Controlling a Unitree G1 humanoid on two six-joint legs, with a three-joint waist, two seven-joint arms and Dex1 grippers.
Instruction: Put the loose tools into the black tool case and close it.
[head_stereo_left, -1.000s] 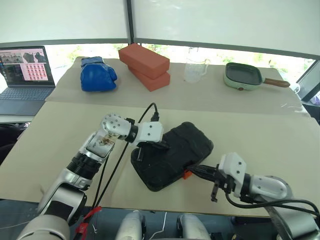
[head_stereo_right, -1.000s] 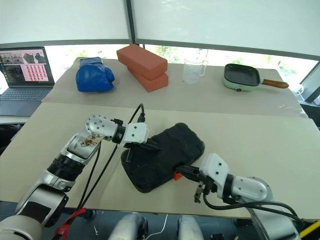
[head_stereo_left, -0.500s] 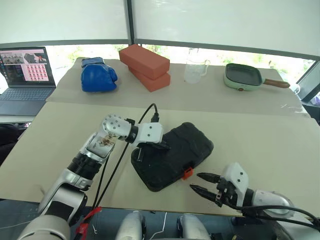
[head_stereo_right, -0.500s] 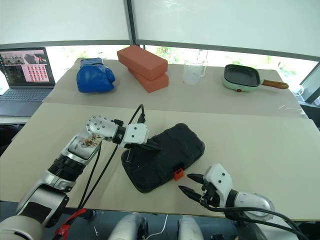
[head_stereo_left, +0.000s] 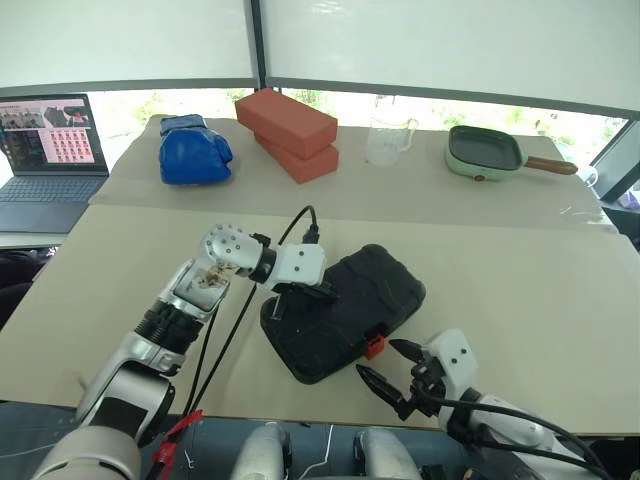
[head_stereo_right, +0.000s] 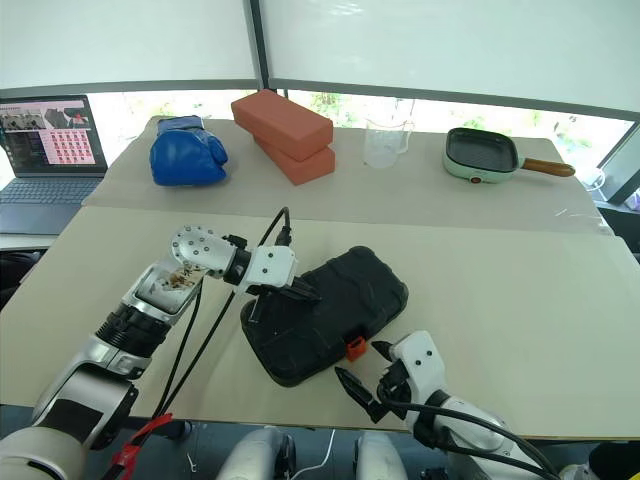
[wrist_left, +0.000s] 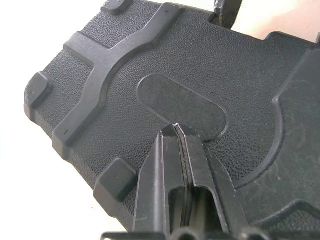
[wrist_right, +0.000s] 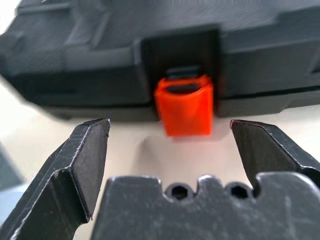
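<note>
The black tool case (head_stereo_left: 343, 312) lies closed on the beige surface (head_stereo_left: 520, 280), set at an angle near the front edge, with its orange latch (head_stereo_left: 374, 346) on the side facing the robot. The left gripper (head_stereo_left: 322, 292) rests on the ribbed lid, its jaws pressed together with nothing between them (the left wrist view shows the tips touching the lid beside an oval recess). The right gripper (head_stereo_left: 388, 368) sits low at the front edge just short of the latch, jaws spread wide and empty; in the right wrist view the latch sits between the two fingers (wrist_right: 82, 155) but clear of both. Farther back lie a blue boxing glove (head_stereo_left: 194, 150), two stacked red bricks (head_stereo_left: 292, 130), a clear measuring jug (head_stereo_left: 388, 136) and a green pan (head_stereo_left: 488, 152). A laptop (head_stereo_left: 45, 150) stands open at the far left.
</note>
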